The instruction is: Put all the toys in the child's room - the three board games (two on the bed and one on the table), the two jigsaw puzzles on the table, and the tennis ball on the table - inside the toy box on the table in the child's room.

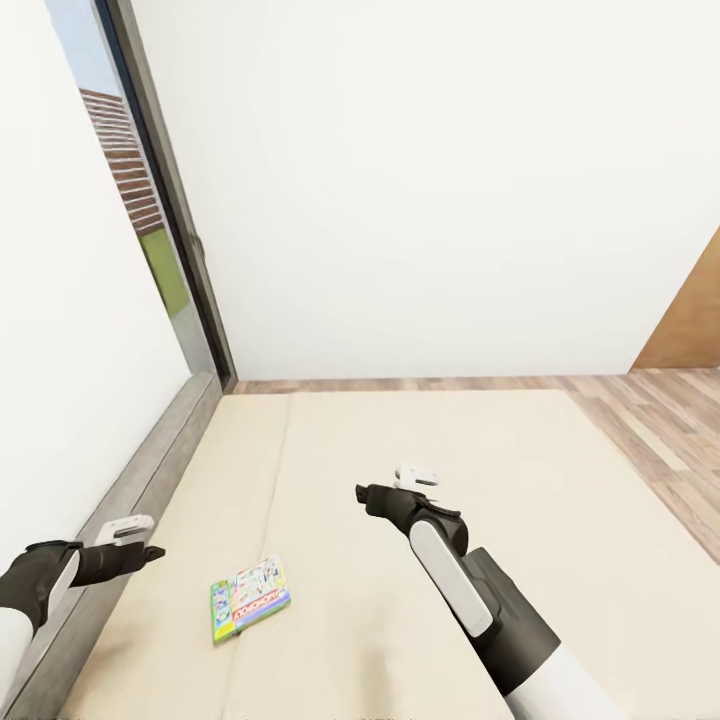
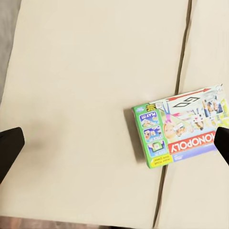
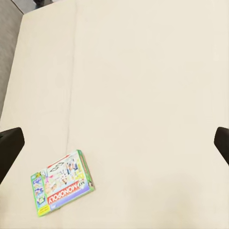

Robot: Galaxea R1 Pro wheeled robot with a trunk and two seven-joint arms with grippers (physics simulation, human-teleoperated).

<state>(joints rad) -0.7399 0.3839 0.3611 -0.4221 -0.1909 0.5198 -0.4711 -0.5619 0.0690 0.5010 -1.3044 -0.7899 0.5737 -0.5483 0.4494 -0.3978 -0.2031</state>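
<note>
One board game (image 1: 250, 599) lies flat on the beige bed (image 1: 560, 470), near the edge by the window wall, with a green side and the word MONOPOLY on its lid. Two grippers hang above the bed: the left gripper (image 1: 155, 551) and the right gripper (image 1: 362, 492). Both seem to have their fingers (image 2: 9, 148) spread apart and hold nothing.

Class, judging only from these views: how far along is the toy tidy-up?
Done: nothing visibly. In hand: nothing; the left gripper and right gripper hover open above the bed. Left: one board game lies flat on the mattress between them, not yet picked up.
</note>
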